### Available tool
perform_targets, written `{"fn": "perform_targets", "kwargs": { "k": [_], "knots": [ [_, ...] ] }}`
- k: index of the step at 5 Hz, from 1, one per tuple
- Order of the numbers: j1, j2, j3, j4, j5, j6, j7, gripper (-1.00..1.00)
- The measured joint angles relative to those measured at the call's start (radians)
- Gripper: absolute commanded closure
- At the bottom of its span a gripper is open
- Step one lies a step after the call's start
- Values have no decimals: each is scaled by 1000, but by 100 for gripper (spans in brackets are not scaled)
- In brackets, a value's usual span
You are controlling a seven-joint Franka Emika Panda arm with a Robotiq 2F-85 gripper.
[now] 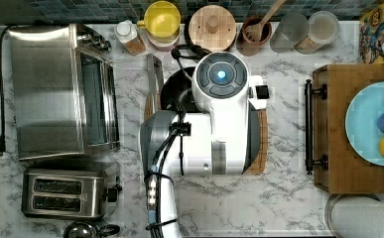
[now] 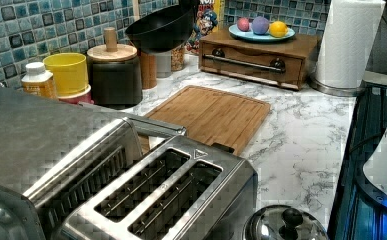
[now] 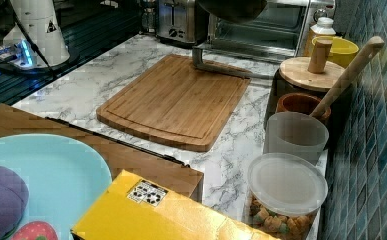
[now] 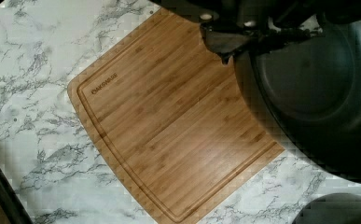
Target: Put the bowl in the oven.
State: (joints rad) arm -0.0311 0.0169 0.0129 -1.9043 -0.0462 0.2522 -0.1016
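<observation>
The black bowl [image 2: 162,27] is hanging in the air at the top centre of the left view, tilted, clear of the counter. In the wrist view the bowl's [image 4: 315,88] smooth dark inside is facing the camera. The steel oven [image 1: 60,91] is sitting at the top view's left, its glass door lying open and its bar handle [image 3: 231,67] reaching out over the counter.

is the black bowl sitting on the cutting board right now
No, in the left view the bowl hangs in the air well above the bare wooden cutting board, with nothing resting on the board.
</observation>
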Motion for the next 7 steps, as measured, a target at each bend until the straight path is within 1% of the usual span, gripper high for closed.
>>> {"fn": "perform_targets", "kwargs": {
  "k": [1, 2, 3, 4, 5, 6, 7],
  "knots": [
    [-8, 0, 9, -10, -3, -1, 0, 100],
    [-8, 0, 5, -33, -3, 59, -40, 100],
    [-8, 14, 6, -36, -3, 110, -168, 100],
    [3, 46, 9, -35, -5, 174, -367, 100],
    [8, 89, 38, -42, -5, 263, -467, 100],
    [15, 126, 82, -42, -5, 276, -468, 100],
    [41, 155, 107, -42, -3, 282, -468, 100]
  ]
}}
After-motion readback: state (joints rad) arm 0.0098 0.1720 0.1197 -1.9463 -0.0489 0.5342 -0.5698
